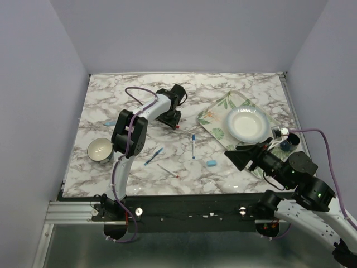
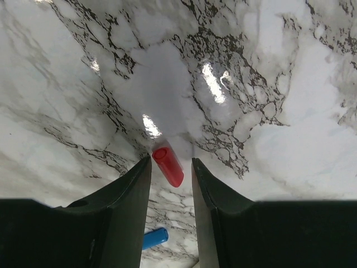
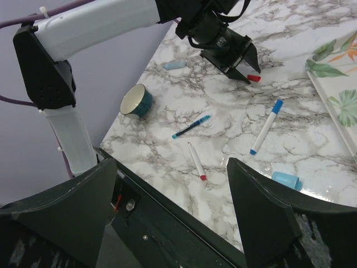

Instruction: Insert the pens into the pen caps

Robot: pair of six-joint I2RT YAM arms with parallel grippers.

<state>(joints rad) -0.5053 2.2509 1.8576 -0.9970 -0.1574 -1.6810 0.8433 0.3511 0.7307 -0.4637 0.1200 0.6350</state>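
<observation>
The left gripper point(image 2: 170, 163) hangs spread, jaws straddling the red cap point(image 2: 168, 166), which lies slanted on the bench point(image 2: 268, 111) between them, seemingly untouched. To grip well, lower squarely and pinch across its middle, lest the round tube squirt out. The white pen point(image 1: 193, 146) lies well behind, nearer the right gripper point(image 3: 172, 167), also spread.

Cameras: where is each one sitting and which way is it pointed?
Top external: above and behind the left arm and right arm, looking down on the marble table; both arms show.
Left wrist: on the left arm, looks down at the table past the left fingers, which flank the red cap.
Right wrist: on the right arm, faces across the table toward the left arm; the right fingers frame the bottom, spread wide.
Shared: the red cap shows in all three; right wrist and top both catch the cup.
</observation>
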